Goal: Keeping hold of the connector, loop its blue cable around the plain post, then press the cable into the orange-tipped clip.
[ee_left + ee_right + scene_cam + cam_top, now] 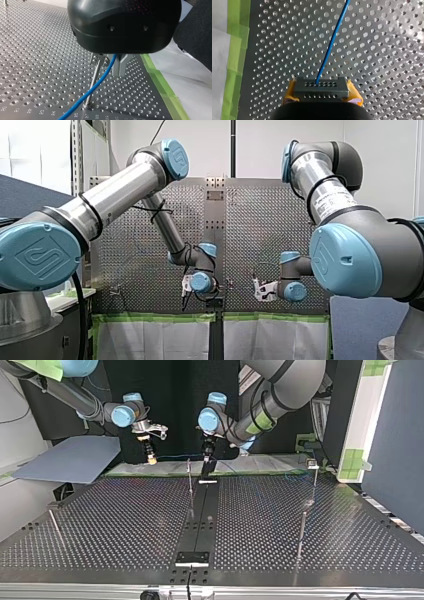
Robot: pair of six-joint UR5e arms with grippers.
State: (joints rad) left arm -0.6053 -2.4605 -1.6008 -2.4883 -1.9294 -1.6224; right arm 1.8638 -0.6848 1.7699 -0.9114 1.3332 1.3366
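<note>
My right gripper [320, 92] was clamped on the connector [319, 86], a dark block with rows of small holes. Its yellow pads [353, 94] pressed against the block's two ends. The cable [332, 42] left the connector's face and ran straight ahead of the gripper, above the table [387, 50]. A strip of green tape [235, 50] lay along the table's edge to one side.

In the top view this gripper hung at about 11 o'clock, over the table's far edge. The cable stretched from it, nearly level, toward 12 o'clock and my left gripper [206, 461]. That gripper hung just beyond a thin post [190, 482] standing near the table's middle strip. The cable passed close by the post's top; whether it touched could not be told. A headed post [314, 480] stood well apart at 2 o'clock.

In the left wrist view the cable came out from under the black gripper and slanted down across the post, in front of its shaft near the base. Whether this gripper was apart, together or clamped on the cable could not be told.

In the front view the two grippers hung low, my left at 7 o'clock and my right at 5 o'clock, apart from each other.
</note>
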